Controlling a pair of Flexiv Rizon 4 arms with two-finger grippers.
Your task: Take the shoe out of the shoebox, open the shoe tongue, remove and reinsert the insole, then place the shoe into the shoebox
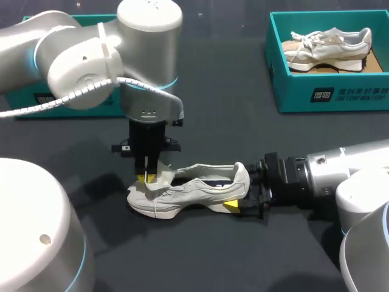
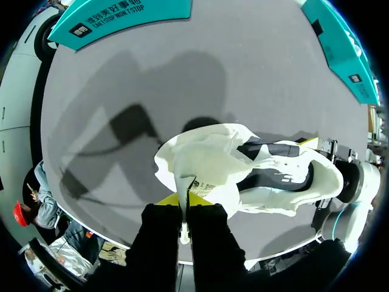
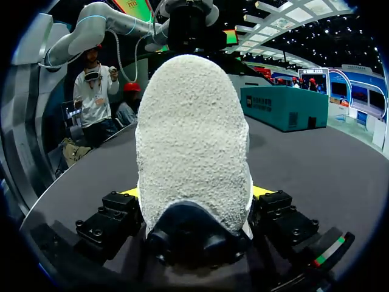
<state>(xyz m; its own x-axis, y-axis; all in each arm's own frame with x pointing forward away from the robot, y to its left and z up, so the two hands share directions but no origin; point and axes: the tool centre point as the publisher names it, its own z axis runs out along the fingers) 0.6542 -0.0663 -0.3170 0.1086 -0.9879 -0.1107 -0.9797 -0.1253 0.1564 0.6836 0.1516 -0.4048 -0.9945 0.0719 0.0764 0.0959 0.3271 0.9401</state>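
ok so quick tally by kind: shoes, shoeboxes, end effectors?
Shoes: 2 (table shoe, boxed shoe)
Teal shoeboxes: 2 (left shoebox, right shoebox)
End effectors: 2 (left end effector, right end effector, both on the table shoe)
Total: 6

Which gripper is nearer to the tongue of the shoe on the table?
Left. The left gripper pinches the tongue; the right gripper clamps the heel, at the shoe's other end.

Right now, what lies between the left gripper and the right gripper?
The white shoe, in the head view: left gripper pinches its tongue, right gripper clamps its heel.
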